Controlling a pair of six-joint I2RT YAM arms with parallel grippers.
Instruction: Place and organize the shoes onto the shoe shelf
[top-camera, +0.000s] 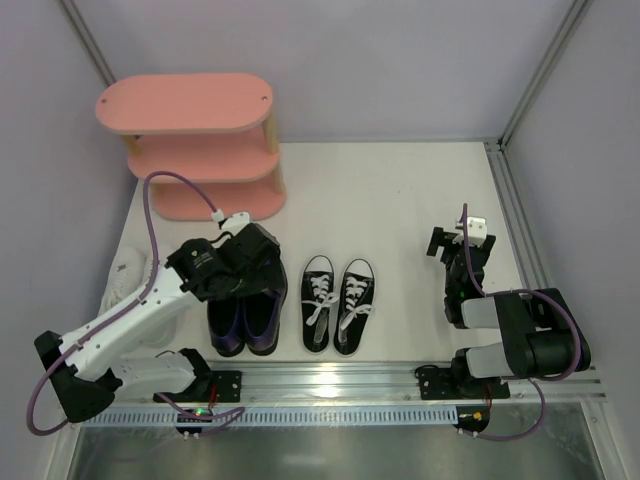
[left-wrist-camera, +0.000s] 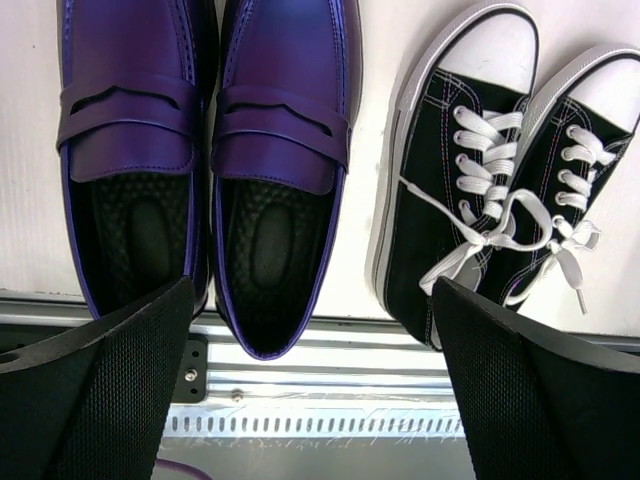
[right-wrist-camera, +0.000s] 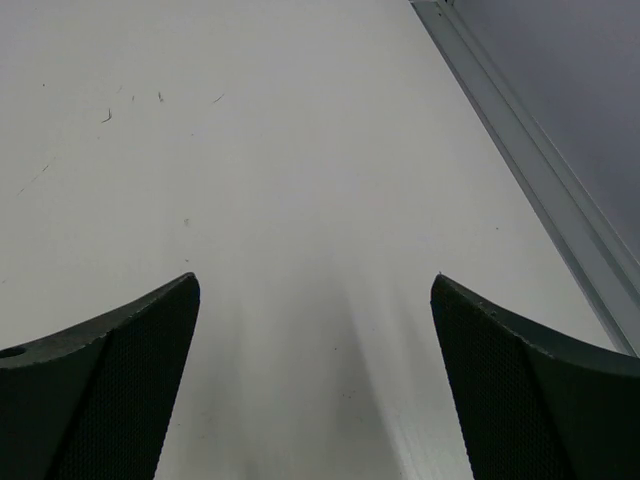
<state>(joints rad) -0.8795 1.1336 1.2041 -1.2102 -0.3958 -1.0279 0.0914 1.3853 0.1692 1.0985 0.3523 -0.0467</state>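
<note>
Top view: shoe shelf (top-camera: 190, 105) far left, no shoes visible on it. Purple loafers (top-camera: 245, 322) at near edge of bench (top-camera: 400, 200), black sneakers (top-camera: 337, 300) just beside them, white sneakers (top-camera: 125, 280) half hidden under the left arm. Left gripper (top-camera: 250, 258) hovers above the loafers; right gripper (top-camera: 462, 243) well apart.

Left wrist: left gripper wide, holding nothing, over the loafer heels. Glossy upper probably stiff and slick; best hold is likely the heel collar, one finger inside. Sneakers probably light, soft canvas; loose laces (left-wrist-camera: 500, 225) may snag.

Right wrist: right gripper wide, empty, bare bench below.
</note>
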